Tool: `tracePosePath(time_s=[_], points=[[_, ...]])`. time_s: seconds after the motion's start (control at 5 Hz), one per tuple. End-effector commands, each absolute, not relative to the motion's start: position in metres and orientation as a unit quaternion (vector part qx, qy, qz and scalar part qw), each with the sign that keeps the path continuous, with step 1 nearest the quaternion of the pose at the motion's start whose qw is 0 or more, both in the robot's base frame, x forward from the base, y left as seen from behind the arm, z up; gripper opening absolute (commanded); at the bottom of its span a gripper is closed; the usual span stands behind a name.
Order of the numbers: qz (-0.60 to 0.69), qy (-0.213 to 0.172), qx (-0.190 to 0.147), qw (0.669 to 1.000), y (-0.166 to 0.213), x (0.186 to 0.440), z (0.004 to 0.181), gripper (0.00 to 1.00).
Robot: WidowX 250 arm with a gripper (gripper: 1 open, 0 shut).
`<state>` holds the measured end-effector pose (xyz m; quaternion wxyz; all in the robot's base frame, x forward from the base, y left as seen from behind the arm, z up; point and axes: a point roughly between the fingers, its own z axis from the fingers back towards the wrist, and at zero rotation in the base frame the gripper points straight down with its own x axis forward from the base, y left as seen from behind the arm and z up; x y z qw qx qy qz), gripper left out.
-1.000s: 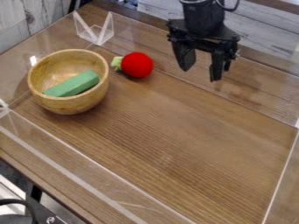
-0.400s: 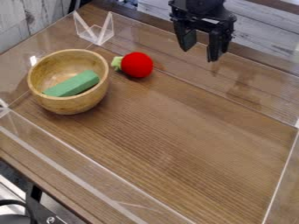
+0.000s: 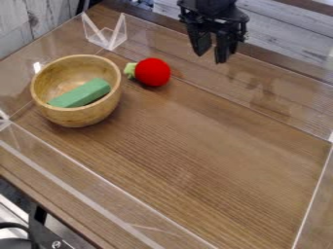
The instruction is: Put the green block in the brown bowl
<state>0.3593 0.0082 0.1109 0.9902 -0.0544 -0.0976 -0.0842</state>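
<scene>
Wooden table [image 3: 208, 146], green block [image 3: 80, 93] inside brown bowl [image 3: 76, 90], claw [image 3: 212, 44] well apart, seemingly empty.

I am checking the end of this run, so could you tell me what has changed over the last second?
The gripper has drawn up and back toward the far edge, empty, its jaws narrower than before. The green block stays in the brown bowl; the red ball has not moved.

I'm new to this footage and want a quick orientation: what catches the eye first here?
The brown bowl at the left of the wooden table, with the green block lying inside it. Just right of the bowl sits a bright red ball, and the black gripper hangs empty above the table's far edge.
</scene>
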Motion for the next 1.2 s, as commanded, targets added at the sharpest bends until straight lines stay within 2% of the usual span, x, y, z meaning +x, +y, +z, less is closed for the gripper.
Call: tracePosePath(time_s=[0.0, 0.4, 1.0], points=[[-0.094, -0.130, -0.046, 0.986, -0.001, 0.362, 0.126, 1.00], [-0.099, -0.141, -0.048, 0.984, -0.016, 0.366, 0.125, 1.00], [-0.129, -0.166, -0.045, 0.977, -0.007, 0.368, 0.154, 1.00]])
